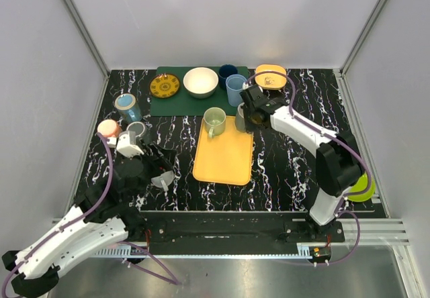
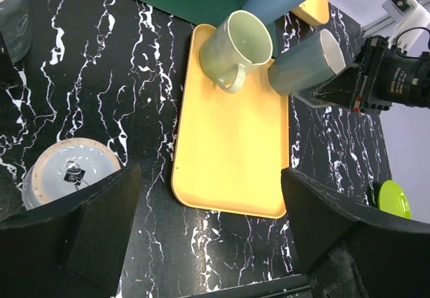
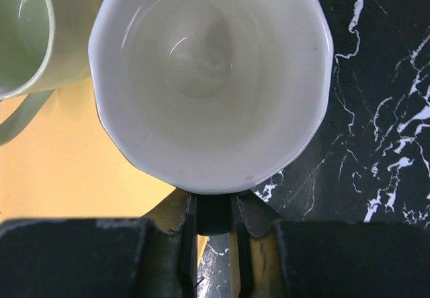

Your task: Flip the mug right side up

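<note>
The right gripper point(image 3: 213, 212) is clamped on the grey mug point(image 3: 208, 76). In the right wrist view its two fingers are drawn close together at the bottom centre of the frame, pinching a dark part of the mug just under the rim, apparently the handle. The mug's white inside fills the upper half of that frame, with the mouth turned straight at the camera.

In the left wrist view the mug sits in the upper right of the frame. It leans with its mouth toward the upper right, over the right edge of the yellow tray point(image 2: 228, 150) and partly over the black marble table point(image 2: 101, 90). Whether its base touches the tray cannot be told.

A green mug point(image 2: 235, 43) stands on the tray just left of it, mouth up.

The left gripper point(image 2: 209, 177) has its jaws spread wide and holds nothing. It hangs over the table at the lower left of the top view.
</note>
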